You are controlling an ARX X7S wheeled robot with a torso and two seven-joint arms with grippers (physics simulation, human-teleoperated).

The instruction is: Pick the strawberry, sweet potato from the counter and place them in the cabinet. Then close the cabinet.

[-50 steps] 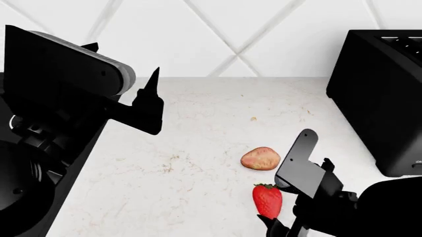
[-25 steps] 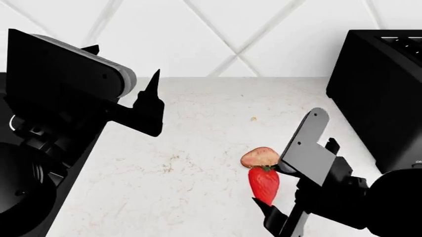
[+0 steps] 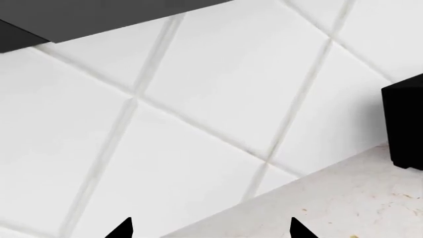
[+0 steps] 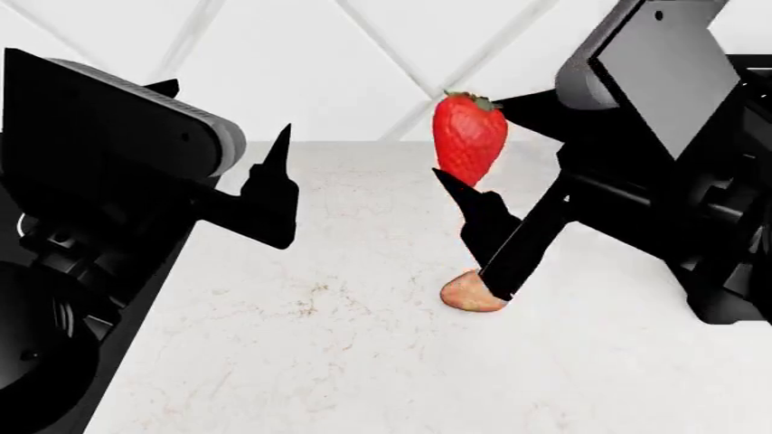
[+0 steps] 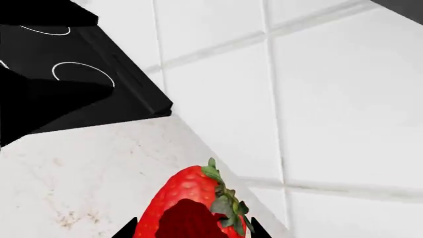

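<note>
The red strawberry (image 4: 469, 136) hangs high above the counter (image 4: 338, 307), with my right gripper (image 4: 483, 149) shut on it. In the right wrist view the strawberry (image 5: 191, 206) fills the space between the two dark fingertips, green leaves toward the wall. The tan-orange sweet potato (image 4: 464, 296) lies on the counter below, partly hidden behind a right finger (image 4: 483, 221). My left gripper (image 3: 210, 230) is open, hovering over the counter's left part and facing the tiled wall, nothing between its tips. The cabinet is out of view.
A black toaster (image 4: 736, 271) stands at the right behind my right arm. The black stovetop (image 5: 73, 84) borders the counter on the left. A white tiled wall (image 4: 399, 63) closes off the back.
My right gripper has lifted the strawberry from beside the sweet potato up to well above the counter, toward the wall. The left arm has stayed still.
</note>
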